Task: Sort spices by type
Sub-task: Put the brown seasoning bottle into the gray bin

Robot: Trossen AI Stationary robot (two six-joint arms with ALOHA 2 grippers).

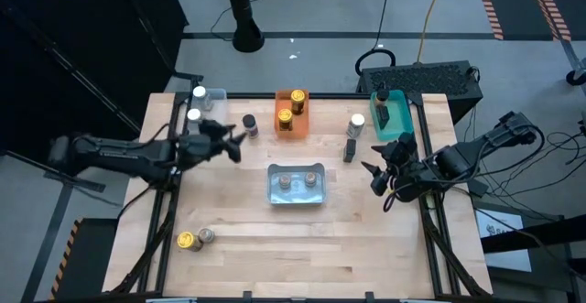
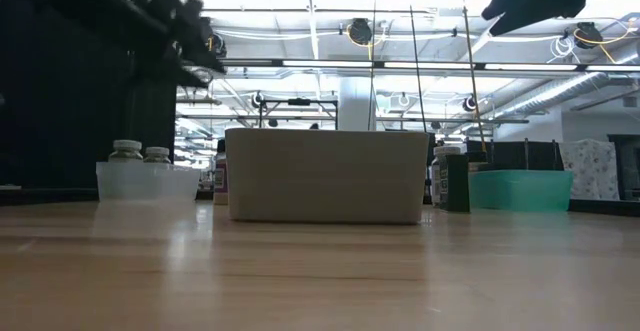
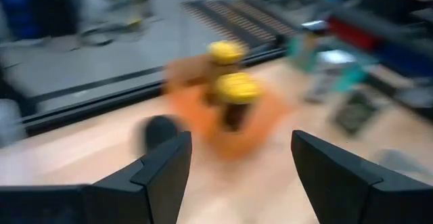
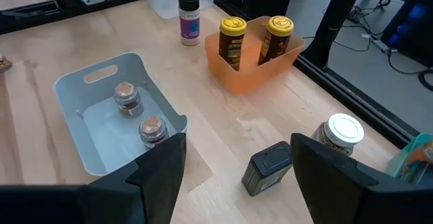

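The spices are small jars spread over the table. Two gold-lidded jars [image 4: 233, 41] stand in an orange bin [image 1: 291, 111], two brown-lidded ones [image 4: 126, 97] in a grey bin [image 1: 297, 184], and two white-lidded ones [image 1: 194, 114] in a clear bin [image 1: 211, 97]. A black-lidded jar [image 1: 250, 124] stands upright on the table, as does a white-lidded jar [image 1: 357, 123]. A black jar [image 1: 349, 150] stands upright. My left gripper [image 1: 233, 143] hovers open and empty near the black-lidded jar. At the right, beside the grey bin, my right gripper [image 1: 377, 179] hangs open and empty.
A teal bin [image 1: 392, 115] at the far right holds a dark jar. Two more jars [image 1: 194, 239], one of them gold-lidded, are near the table's front left. A black case [image 1: 430, 79] sits beyond the far right edge. Bare wood lies along the near edge.
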